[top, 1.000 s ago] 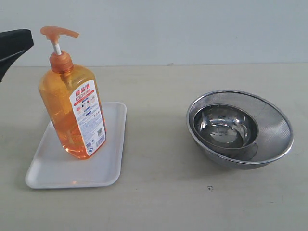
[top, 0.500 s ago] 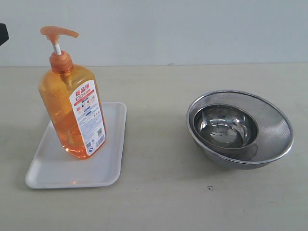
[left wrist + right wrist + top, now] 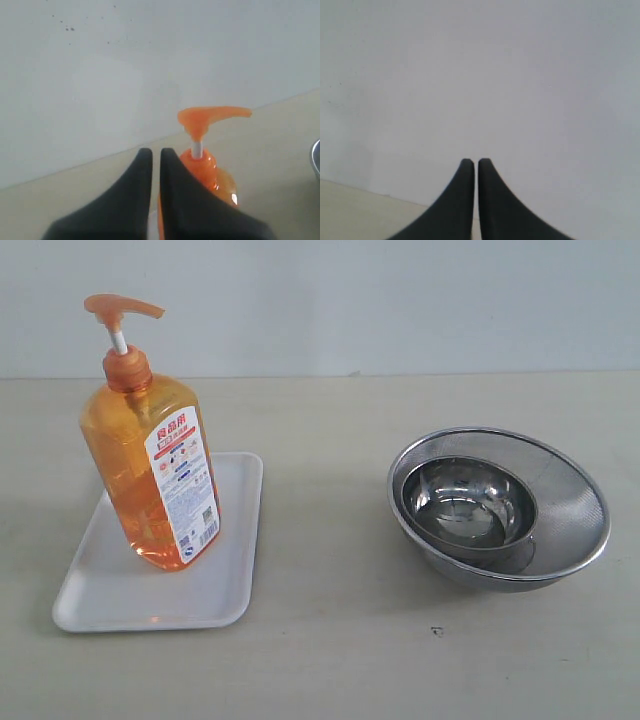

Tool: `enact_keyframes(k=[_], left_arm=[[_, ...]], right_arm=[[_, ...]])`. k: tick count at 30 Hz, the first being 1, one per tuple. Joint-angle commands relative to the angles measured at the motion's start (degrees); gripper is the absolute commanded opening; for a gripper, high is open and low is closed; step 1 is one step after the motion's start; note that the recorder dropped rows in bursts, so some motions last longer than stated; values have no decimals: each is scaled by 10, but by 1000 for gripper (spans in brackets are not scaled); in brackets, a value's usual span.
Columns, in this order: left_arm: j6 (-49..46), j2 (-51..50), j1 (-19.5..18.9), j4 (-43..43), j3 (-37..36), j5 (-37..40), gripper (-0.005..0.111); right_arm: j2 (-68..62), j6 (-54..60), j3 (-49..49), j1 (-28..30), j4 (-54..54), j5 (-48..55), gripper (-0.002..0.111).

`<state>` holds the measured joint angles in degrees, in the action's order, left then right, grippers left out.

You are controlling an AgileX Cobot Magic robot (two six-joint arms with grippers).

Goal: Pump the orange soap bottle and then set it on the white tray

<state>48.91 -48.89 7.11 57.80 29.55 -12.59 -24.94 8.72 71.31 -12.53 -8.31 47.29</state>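
The orange soap bottle (image 3: pixel 152 470) stands upright on the white tray (image 3: pixel 130 590) at the left of the table, its pump head (image 3: pixel 122 308) raised on the white stem. No gripper shows in the exterior view. In the left wrist view my left gripper (image 3: pixel 156 152) is shut with nothing between its black fingers, drawn back from the orange soap bottle (image 3: pixel 207 172), whose pump head (image 3: pixel 210 116) rises beyond them. My right gripper (image 3: pixel 476 162) is shut and empty, facing the pale wall.
A steel mesh bowl (image 3: pixel 575 510) with a smaller steel bowl (image 3: pixel 465 502) inside it sits at the right of the table. A small dark speck (image 3: pixel 436 631) marks the tabletop in front of them. A pale wall runs behind the table.
The left arm has drawn out of the exterior view at the upper left. The bottle and tray have not moved.
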Motion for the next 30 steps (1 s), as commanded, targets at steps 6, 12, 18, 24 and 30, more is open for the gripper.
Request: enact_keyframes(k=[6,12,18,24,30], left_arm=[[6,5,-1,1,-3,36,5],[6,5,-1,1,-3,37,5],[6,5,-1,1,-3,37,5],[6,5,-1,1,-3,37,5],[6,5,-1,1,-3,48,5]], right_arm=[[-9,-14,-4,0,36,-28,0],[-41,-14,-7,0,36,-26,0],[-133,49,-7,0,116,-21,0],[-216,196,-7,0,296,-24,0],[-276,272,-7,0,382,-22,0]])
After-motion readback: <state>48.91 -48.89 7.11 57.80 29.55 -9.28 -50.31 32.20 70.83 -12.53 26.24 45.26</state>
